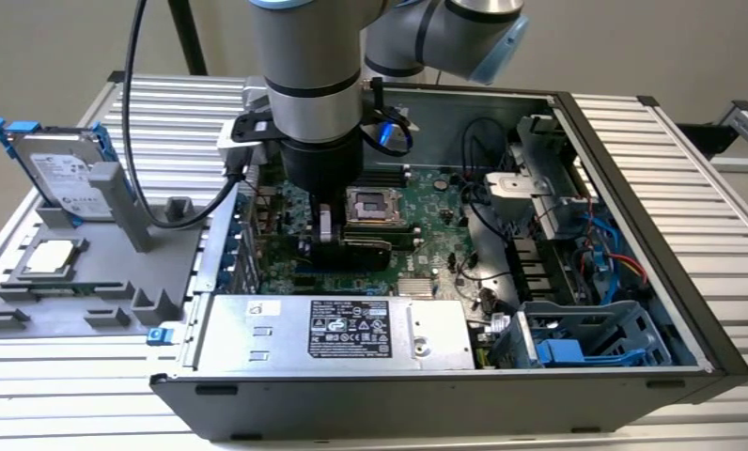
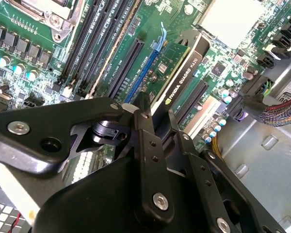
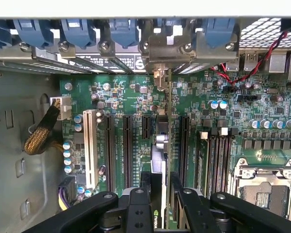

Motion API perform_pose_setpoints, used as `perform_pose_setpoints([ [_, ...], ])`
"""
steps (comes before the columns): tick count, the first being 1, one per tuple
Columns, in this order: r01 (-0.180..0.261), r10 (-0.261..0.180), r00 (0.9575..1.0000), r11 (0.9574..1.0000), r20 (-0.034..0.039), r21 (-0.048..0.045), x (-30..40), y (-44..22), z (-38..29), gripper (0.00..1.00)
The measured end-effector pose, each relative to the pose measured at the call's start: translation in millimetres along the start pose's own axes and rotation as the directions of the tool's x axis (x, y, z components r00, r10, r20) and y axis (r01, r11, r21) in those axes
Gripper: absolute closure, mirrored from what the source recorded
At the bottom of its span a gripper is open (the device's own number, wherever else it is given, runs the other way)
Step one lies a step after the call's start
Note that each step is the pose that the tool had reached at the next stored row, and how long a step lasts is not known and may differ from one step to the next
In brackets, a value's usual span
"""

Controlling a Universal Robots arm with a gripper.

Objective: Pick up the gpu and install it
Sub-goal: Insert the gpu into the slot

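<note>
Claw [image 2: 157, 121]: pinching the gpu [image 2: 177, 73] edge-on, down inside the computer case [image 1: 625, 132].
Gpu: upright over the motherboard [image 3: 121, 92], at its expansion slot [image 3: 162, 145].
Progress: picked up; seating looks unfinished.

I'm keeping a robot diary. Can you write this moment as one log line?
claw: shut on gpu | gpu: upright on edge, over motherboard slots | place: inside open computer case

Silver-grey tubular arm [image 1: 305, 56] with black bands and pale blue joint caps; black hand [image 2: 157, 119], silver-screwed fingers [image 2: 148, 160].
</note>
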State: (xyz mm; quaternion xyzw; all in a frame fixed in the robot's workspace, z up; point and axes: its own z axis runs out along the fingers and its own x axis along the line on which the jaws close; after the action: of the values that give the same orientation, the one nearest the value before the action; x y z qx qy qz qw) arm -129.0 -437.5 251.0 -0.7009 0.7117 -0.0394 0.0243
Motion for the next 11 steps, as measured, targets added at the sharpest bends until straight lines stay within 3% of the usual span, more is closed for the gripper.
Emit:
perform_pose_setpoints([
  [11, 0.000, 0.000, 1.0000, 1.0000, 0.0000, 0.0000, 0.0, 0.0, -0.2, 1.00],
])
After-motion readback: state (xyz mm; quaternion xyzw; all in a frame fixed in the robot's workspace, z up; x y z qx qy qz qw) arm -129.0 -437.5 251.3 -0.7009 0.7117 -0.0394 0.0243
